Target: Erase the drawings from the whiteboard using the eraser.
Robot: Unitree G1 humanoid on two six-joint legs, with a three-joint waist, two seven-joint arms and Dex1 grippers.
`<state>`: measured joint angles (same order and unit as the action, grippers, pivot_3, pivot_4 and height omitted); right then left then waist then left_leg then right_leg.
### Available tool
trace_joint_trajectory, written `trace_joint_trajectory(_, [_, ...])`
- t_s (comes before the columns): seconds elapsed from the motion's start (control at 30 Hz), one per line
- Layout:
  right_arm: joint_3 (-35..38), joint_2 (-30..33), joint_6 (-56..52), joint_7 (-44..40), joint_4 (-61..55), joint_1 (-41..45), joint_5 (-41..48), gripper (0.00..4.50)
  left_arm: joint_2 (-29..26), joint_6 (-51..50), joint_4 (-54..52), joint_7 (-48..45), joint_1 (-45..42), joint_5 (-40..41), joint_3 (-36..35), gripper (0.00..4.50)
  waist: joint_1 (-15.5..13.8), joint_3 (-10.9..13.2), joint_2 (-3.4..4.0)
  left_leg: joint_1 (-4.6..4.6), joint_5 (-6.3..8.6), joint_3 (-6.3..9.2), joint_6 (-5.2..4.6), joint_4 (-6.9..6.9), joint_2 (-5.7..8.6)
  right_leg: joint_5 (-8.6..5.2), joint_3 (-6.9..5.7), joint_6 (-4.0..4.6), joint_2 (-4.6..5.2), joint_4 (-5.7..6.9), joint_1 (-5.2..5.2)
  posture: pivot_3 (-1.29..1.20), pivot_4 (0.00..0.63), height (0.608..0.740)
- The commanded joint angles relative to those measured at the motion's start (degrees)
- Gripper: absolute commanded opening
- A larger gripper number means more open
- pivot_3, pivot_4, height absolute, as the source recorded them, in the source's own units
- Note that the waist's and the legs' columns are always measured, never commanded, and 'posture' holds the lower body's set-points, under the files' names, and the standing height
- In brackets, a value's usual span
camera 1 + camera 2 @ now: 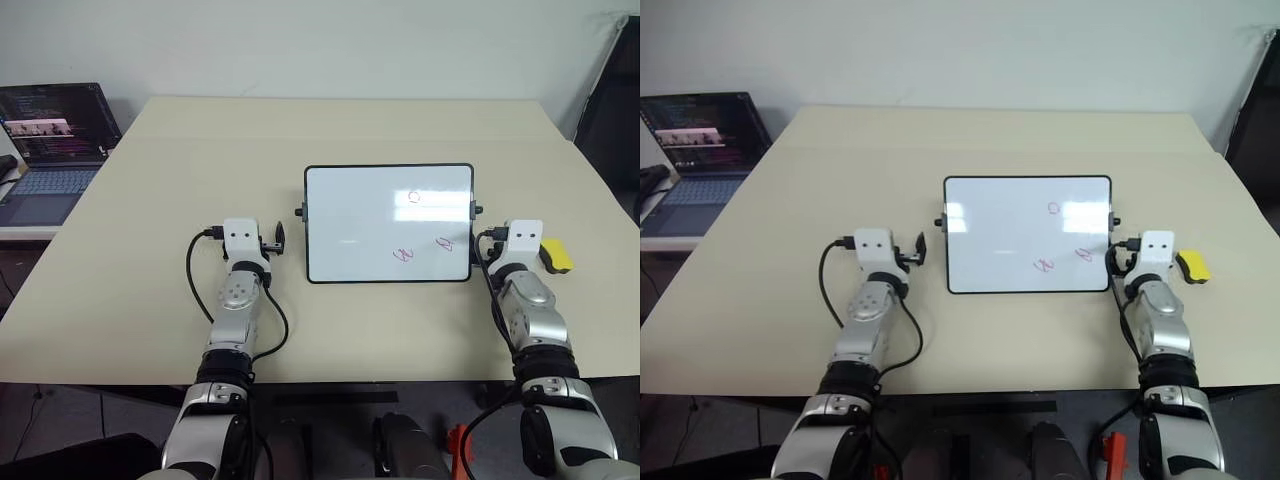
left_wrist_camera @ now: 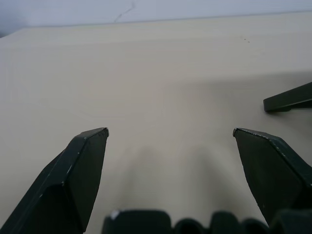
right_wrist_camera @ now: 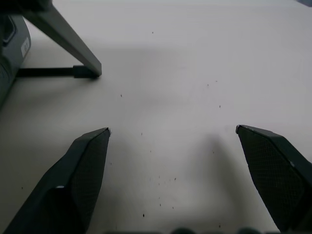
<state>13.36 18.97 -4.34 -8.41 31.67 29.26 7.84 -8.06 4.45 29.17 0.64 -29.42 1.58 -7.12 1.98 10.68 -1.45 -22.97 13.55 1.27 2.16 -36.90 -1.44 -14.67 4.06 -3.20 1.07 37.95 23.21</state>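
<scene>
Nothing of the job looks done so far. Nearest the robot, the left gripper [image 2: 170, 134] hangs over bare table [image 1: 150, 300] with its fingers spread wide and nothing between them, just left of the whiteboard [image 1: 360, 225]. The right gripper [image 3: 173, 130] is likewise spread wide and empty, sitting just beside the board's right edge, with plain tabletop under its fingers. Right next to that arm's white wrist block, on its outer side, lies the eraser [image 1: 556, 254], a small yellow block with a dark part, resting on the table and not yet picked up. The whiteboard stands propped on its feet in the middle of the table between the two arms, and the drawings [image 1: 404, 254] are all on it: two pink-red scribbles low on its right half and a faint small loop higher up just right of the board's middle. Farther off, at the table's far left, sits an open laptop [image 1: 55, 140]. What remains, as I judge it, is the whole task: take hold of the eraser, bring it to the board, and wipe off each mark
</scene>
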Motion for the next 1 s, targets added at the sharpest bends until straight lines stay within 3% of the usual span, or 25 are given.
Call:
trace_joint_trajectory(0.03, [0.37,0.63,1.18,0.25,-0.93,0.82,-0.15,4.48,0.27,2.00,0.07,0.00,-1.30,0.07,0.04,4.50,0.00,0.00,0.00,0.00,0.00,0.00,0.00,-0.01,0.00,0.00,0.00,0.00,0.00,0.01,0.00,0.00,0.150,0.740])
trace_joint_trajectory(0.27, [1.83,3.86,-1.42,-3.05,-5.01,0.65,2.05,4.48,-1.76,1.03,-3.32,-4.75,-0.12,1.57,-0.10,4.50,0.02,0.00,0.00,0.00,0.00,0.00,0.00,-0.01,0.00,0.00,0.00,0.00,0.00,0.03,0.00,0.00,0.150,0.740])
trace_joint_trajectory(0.43, [4.66,11.03,-10.36,-10.64,-11.74,-0.95,7.21,4.48,-9.16,-4.08,-9.78,-20.34,2.19,9.13,-1.03,4.50,0.16,0.00,0.00,0.01,0.00,0.01,0.00,0.02,-0.01,0.00,-0.01,0.01,-0.02,0.03,0.02,0.00,0.150,0.740])
trace_joint_trajectory(0.53, [5.83,15.65,-14.71,-14.59,-10.35,-0.83,9.05,4.48,-13.55,-11.13,-15.86,-28.76,3.39,14.39,-0.74,4.50,0.03,0.00,0.00,0.00,0.00,0.00,0.00,0.00,-0.01,0.00,-0.02,0.01,-0.01,0.01,0.01,0.00,0.150,0.740])
trace_joint_trajectory(0.67, [6.84,22.99,-20.42,-20.87,-5.66,1.86,10.57,4.48,-25.36,-29.20,-31.46,-47.33,5.81,27.60,1.39,4.50,0.30,0.02,0.01,0.01,0.00,0.00,0.00,0.00,-0.02,-0.02,-0.01,0.02,-0.02,0.04,0.00,0.00,0.150,0.740])
trace_joint_trajectory(0.73, [6.78,24.85,-20.96,-23.33,-2.85,3.06,10.85,4.48,-28.23,-34.11,-35.81,-51.10,5.55,31.22,2.36,4.50,0.40,0.01,0.06,0.01,0.00,-0.01,-0.01,0.02,-0.02,-0.03,-0.01,0.03,-0.02,0.01,0.01,0.00,0.150,0.740])
trace_joint_trajectory(0.83, [5.37,28.45,-22.23,-26.97,1.63,4.39,9.45,4.48,-29.39,-42.32,-43.28,-54.62,1.90,39.29,3.69,4.50,0.34,0.01,0.05,0.01,0.00,-0.01,-0.01,-0.02,-0.02,-0.04,-0.02,0.02,-0.02,-0.01,-0.02,0.00,0.150,0.740])
trace_joint_trajectory(1.0, [2.69,30.59,-21.31,-29.80,8.70,7.93,6.85,4.48,-22.73,-44.13,-41.73,-54.66,-6.31,36.92,12.27,4.50,0.34,0.01,0.05,0.02,0.00,-0.02,-0.01,-0.06,0.01,-0.04,0.00,0.01,-0.02,-0.04,-0.05,0.00,0.150,0.740])
